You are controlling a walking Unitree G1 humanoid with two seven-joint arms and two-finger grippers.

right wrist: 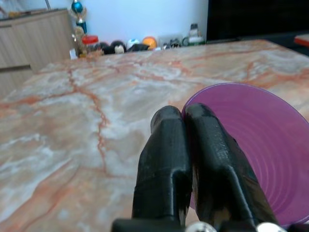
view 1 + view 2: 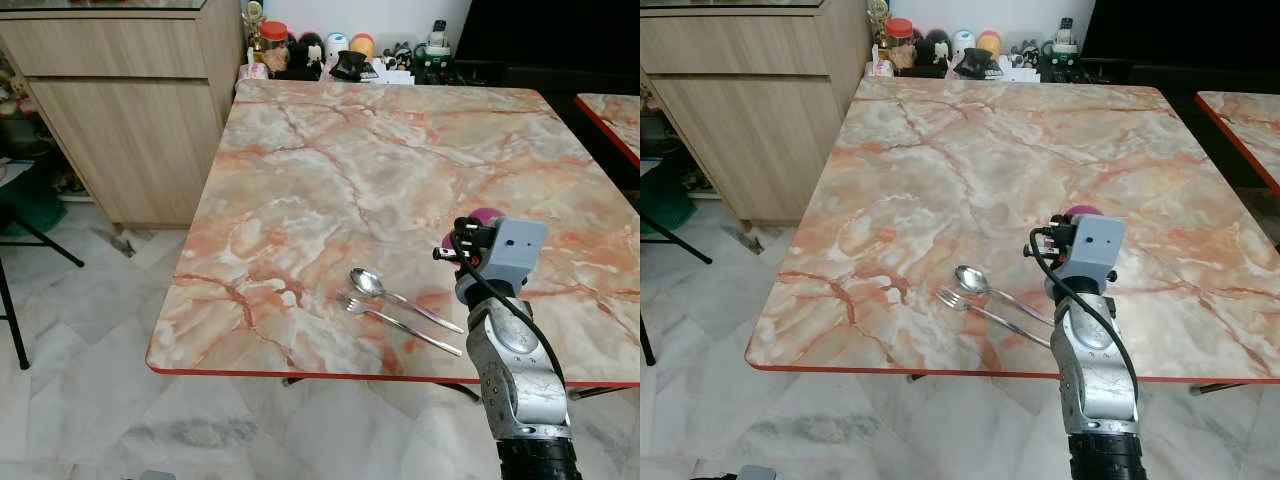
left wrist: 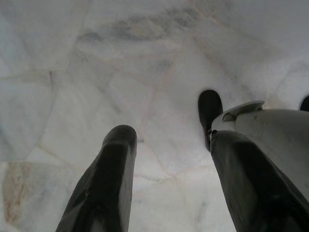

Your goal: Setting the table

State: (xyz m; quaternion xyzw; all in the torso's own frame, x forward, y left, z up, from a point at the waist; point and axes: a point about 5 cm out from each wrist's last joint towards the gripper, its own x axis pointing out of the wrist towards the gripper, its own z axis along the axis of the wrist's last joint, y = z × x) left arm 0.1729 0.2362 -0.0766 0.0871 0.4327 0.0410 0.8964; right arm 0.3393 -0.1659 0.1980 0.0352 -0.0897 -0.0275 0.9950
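Cutlery's already down, spoon (image 2: 368, 282) and fork (image 2: 352, 300) side by side near the desk's (image 2: 330, 150) near edge, and right gripper (image 1: 186, 116) jaws pinch a purple cup's (image 1: 256, 145) rim just right of them, unreleased, while left gripper (image 3: 166, 135), jaws spread, hangs over the floor.

On the table (image 2: 330, 150), the spoon (image 2: 400, 294) lies just behind the fork (image 2: 395, 320) (near the front edge).

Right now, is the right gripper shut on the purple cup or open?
Shut on it. In the right wrist view the right gripper has both black fingers pressed together over the rim of the purple cup, above the marble table.
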